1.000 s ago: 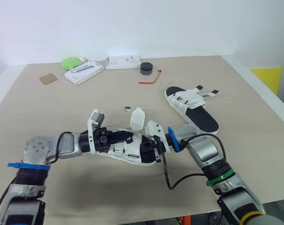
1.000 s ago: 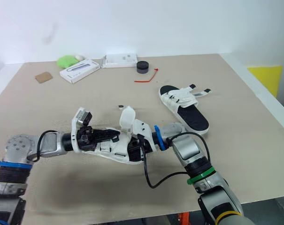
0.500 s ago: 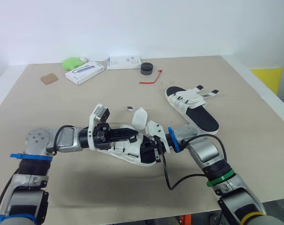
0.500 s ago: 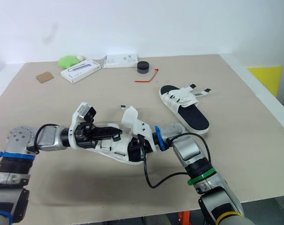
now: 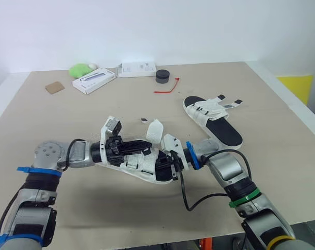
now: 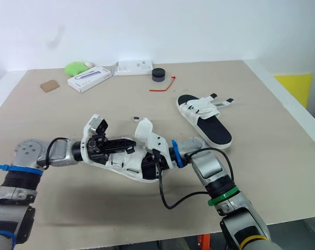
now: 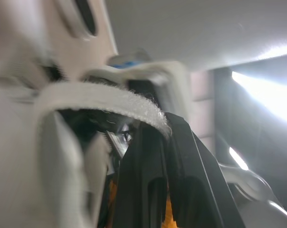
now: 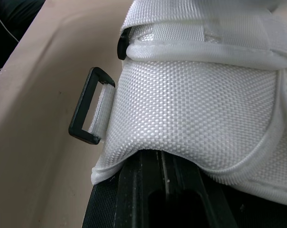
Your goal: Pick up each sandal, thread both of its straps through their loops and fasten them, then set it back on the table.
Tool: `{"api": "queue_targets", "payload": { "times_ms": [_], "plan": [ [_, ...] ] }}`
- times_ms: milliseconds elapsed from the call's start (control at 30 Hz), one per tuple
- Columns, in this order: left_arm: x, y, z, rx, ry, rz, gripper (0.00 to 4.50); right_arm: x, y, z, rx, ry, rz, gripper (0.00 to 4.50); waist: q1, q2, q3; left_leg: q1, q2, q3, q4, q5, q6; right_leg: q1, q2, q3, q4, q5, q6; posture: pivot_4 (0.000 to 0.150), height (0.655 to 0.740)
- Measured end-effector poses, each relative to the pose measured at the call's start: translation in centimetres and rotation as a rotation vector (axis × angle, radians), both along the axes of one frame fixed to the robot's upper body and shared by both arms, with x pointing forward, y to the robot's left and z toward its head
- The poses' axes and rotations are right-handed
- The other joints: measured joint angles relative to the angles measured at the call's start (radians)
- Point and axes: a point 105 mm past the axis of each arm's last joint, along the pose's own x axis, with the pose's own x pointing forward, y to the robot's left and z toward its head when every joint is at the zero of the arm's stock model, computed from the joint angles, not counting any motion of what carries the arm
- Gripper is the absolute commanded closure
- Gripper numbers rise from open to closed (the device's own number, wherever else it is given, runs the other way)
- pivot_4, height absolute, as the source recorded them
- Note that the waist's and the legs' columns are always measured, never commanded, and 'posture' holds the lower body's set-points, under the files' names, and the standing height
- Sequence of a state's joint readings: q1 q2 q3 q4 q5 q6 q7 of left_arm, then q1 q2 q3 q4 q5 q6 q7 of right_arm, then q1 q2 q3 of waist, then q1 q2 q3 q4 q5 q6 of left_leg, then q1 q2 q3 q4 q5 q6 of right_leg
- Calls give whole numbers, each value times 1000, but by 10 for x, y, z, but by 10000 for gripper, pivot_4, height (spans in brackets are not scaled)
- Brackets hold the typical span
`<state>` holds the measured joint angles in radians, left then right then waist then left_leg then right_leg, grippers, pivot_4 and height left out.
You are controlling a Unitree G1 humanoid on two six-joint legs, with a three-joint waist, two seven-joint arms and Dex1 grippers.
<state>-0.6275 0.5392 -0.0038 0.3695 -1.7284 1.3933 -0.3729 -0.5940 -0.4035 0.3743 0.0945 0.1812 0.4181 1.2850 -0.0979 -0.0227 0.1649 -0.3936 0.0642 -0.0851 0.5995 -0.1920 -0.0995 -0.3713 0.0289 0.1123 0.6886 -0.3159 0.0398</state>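
Beige table [image 5: 68, 120] is lying under both claws. Left gripper [image 5: 146, 147] is pinching the white strap [image 7: 100, 97] of the near sandal [image 5: 144, 167]. Right gripper [image 5: 171, 164] is touching its other end, and its grip I cannot tell. Second sandal [image 5: 213, 121] is lying beyond the right gripper.

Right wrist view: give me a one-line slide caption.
Close-up of the white woven sandal, its black strap loop not yet threaded, with the tan table behind.

The beige table [image 5: 282, 156] carries a sandal [image 5: 213, 121] just beyond the right gripper [image 5: 173, 162] — and, well beyond it by the far edge, a red tie [image 5: 166, 87], black puck [image 5: 163, 76], two white boxes [image 5: 93, 81], green lump [image 5: 81, 69] and brown card [image 5: 53, 87].
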Motion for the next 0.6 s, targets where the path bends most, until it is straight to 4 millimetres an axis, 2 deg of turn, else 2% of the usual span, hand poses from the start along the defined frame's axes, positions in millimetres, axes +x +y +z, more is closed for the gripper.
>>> {"api": "queue_targets", "payload": {
  "times_ms": [400,467,533,567,600],
  "plan": [
    [16,-15,-2,3,6,-31,44690,-1,0,-1,6,-1,-20,45000,3,0,0,0,-1,0,0,1,-1,1,-1,0,0,1,1,1500,7400],
    [18,-16,-2,-1,8,-23,39852,-1,0,-1,8,-3,-25,45000,3,0,0,0,-1,0,0,1,-1,1,-1,0,0,1,1,1500,7400],
    [21,-16,-3,-3,14,-9,32373,-1,0,-1,9,-4,-28,45000,3,0,0,0,-1,0,0,1,-1,1,-1,0,0,1,1,1500,7400],
    [23,-15,-4,-4,19,2,31269,-1,1,-1,10,-5,-29,45000,3,0,0,0,-1,0,0,1,-1,1,-1,0,0,1,1,1500,7400],
    [24,-14,-4,-1,17,9,25062,-2,1,-1,10,-5,-30,45000,3,0,0,0,-1,0,0,1,-1,1,-1,0,0,1,1,1500,7400]
  ]
}}
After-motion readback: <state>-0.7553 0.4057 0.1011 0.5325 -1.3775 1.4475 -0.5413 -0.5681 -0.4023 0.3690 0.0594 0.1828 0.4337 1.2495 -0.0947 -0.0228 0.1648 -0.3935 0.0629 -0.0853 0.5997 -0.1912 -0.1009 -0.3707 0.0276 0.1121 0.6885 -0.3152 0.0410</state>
